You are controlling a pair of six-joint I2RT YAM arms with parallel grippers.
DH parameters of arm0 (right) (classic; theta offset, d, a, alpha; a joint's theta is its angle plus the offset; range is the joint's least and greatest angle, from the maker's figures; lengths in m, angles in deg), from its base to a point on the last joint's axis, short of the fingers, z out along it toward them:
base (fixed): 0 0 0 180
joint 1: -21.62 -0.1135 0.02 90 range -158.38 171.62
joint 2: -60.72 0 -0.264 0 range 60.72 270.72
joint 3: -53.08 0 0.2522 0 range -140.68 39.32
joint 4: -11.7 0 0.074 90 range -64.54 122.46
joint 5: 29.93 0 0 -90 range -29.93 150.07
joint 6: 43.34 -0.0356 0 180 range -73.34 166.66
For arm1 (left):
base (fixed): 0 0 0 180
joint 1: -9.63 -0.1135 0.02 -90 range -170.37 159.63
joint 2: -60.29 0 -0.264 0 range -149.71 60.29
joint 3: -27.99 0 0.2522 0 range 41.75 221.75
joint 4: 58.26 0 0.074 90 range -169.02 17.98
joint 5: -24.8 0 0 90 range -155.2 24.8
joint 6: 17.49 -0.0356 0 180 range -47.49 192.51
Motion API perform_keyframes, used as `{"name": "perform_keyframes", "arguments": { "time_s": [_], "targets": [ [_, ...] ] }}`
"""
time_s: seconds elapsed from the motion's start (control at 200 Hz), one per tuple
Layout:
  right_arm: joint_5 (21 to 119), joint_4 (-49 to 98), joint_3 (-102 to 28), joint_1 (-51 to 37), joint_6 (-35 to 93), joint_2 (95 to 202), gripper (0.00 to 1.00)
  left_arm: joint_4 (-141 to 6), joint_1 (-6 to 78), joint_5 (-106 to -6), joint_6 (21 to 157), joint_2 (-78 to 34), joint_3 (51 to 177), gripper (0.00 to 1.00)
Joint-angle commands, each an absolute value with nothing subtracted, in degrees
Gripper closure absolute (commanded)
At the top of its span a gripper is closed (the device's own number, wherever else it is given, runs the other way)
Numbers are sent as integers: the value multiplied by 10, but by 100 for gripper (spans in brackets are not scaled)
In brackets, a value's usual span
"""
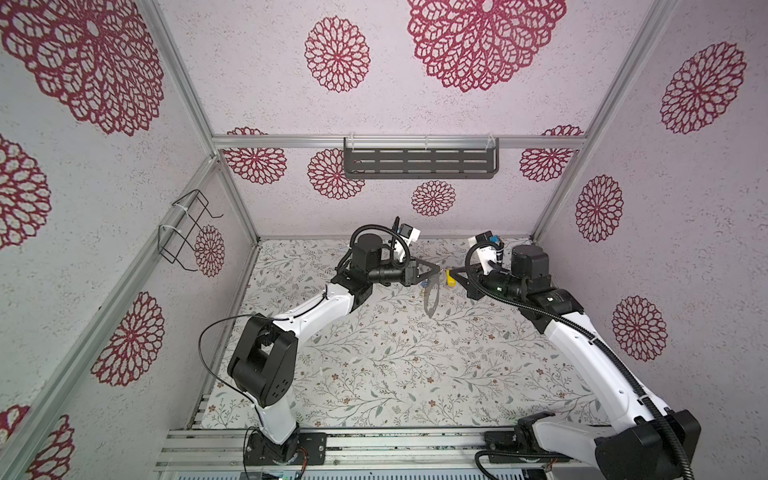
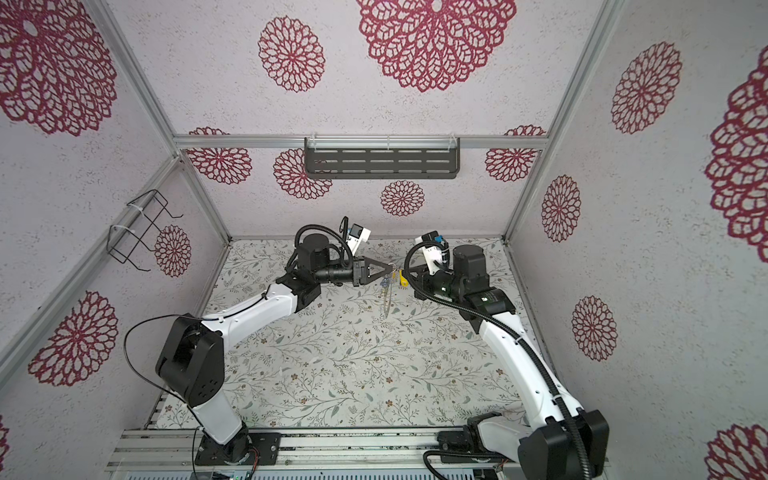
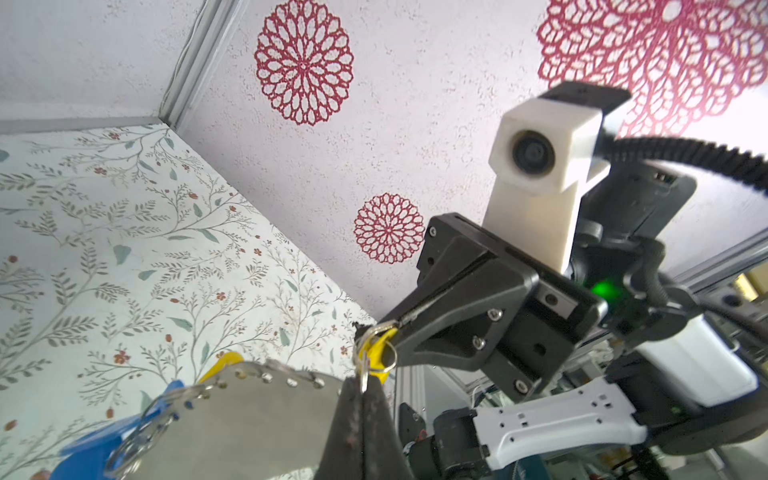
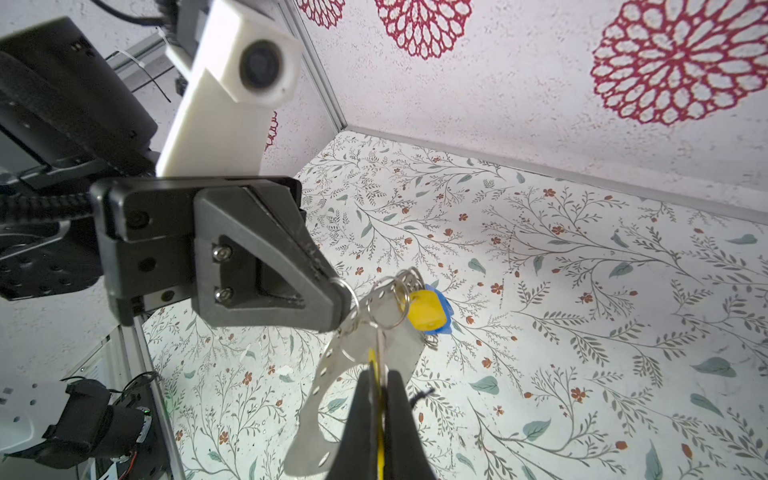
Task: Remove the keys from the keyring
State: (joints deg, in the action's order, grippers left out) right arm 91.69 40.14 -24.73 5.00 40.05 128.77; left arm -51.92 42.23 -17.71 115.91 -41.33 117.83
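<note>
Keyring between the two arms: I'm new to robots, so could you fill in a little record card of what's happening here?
keyring: flat grey ring, hanging in the air above the floral table
left pincer: shut at the keyring's edge
right pincer: shut on a yellow key tag
other keys: blue tag and second yellow tag, bunched on the keyring by small metal loops
arms: facing each other, tips nearly meeting

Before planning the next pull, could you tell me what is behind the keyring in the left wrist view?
A blue key and a yellow key peek past the keyring; the rest of each is covered.
</note>
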Motion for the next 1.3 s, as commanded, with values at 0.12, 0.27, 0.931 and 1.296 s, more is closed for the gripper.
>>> {"name": "perform_keyframes", "arguments": {
  "time_s": [0.12,0.27,0.931,1.296],
  "targets": [
    [883,381,-242,63,388,1269,100,-427,413,-178,1249,-420,1170,100],
    [896,370,-234,63,378,1269,100,-413,413,-172,1255,-420,1170,100],
    [921,354,-223,53,356,1271,100,-394,450,-265,863,-307,1019,100],
    [938,335,-208,50,362,1263,100,-396,475,-298,634,-275,966,100]
  ]
}}
